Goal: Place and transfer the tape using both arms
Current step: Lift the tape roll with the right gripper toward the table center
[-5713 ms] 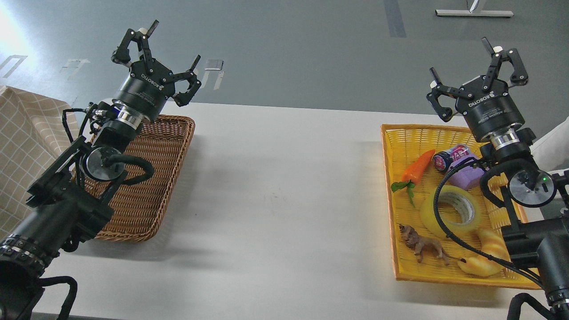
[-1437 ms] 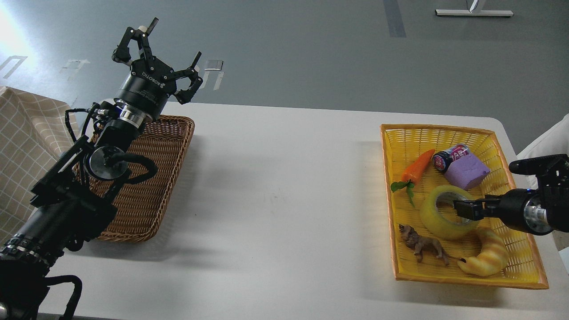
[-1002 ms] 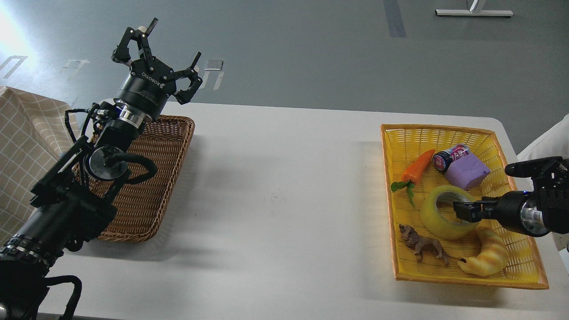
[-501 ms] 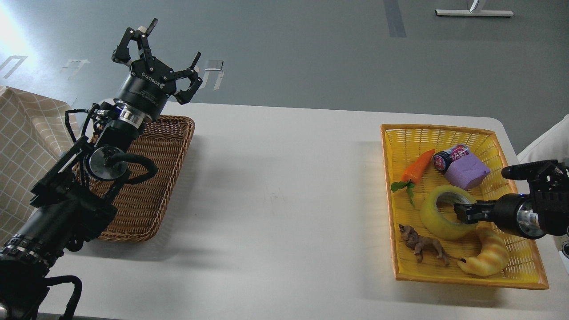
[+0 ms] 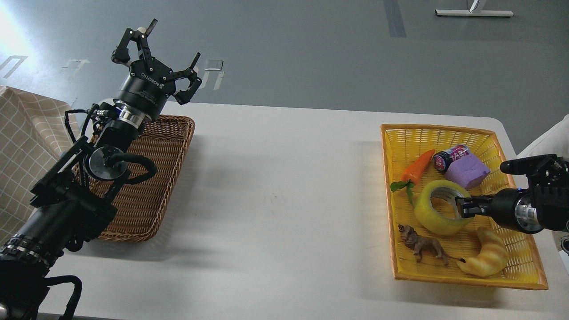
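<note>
The tape [image 5: 433,213], a yellowish translucent roll with a grey-white core, is in the yellow basket [image 5: 444,131] at the right, tilted up on its right side. My right gripper [image 5: 462,208] reaches in from the right, shut on the roll's right wall, one finger inside the core. My left gripper [image 5: 155,53] is open and empty, raised above the far end of the brown wicker basket [image 5: 155,178] at the left.
In the yellow basket lie a toy carrot [image 5: 417,166], a small can [image 5: 450,157], a purple block [image 5: 466,173], a toy lion [image 5: 422,246] and a croissant toy [image 5: 486,260]. A checked cloth [image 5: 22,146] is at the far left. The white table [image 5: 284,200] lies between the baskets.
My right arm came down from its raised pose to the tape and closed on its wall. In the last half second the roll tilted up and shifted slightly left. The left arm stayed put.
</note>
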`<state>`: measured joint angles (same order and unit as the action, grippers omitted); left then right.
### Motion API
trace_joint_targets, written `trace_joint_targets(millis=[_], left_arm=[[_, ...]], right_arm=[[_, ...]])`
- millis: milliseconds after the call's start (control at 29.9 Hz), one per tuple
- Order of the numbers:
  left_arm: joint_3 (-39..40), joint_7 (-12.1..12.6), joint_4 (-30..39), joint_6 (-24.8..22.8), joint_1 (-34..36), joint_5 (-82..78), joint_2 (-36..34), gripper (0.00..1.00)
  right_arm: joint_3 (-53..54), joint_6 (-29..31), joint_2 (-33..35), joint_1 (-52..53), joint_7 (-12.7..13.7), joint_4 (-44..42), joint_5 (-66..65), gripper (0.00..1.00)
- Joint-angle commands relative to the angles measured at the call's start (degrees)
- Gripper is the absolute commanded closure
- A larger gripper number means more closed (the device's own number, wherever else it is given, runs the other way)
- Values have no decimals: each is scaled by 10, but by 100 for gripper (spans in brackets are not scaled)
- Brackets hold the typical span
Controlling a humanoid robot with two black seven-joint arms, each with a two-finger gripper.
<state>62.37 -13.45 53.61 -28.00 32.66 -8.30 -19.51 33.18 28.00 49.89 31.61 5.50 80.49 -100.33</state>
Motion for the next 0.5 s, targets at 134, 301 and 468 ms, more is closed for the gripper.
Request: trace_joint_targets(millis=[134, 301, 468], left_arm=[[0, 0, 0, 0, 2, 0, 4, 2], [1, 0, 0, 0, 5, 0, 4, 2], [1, -1, 0, 0, 5, 0, 4, 2]], right_arm=[[6, 0, 38, 36, -6, 49, 4, 100], [36, 0, 32, 102, -6, 69, 13, 100], [31, 0, -27, 179, -6, 62, 16, 100]])
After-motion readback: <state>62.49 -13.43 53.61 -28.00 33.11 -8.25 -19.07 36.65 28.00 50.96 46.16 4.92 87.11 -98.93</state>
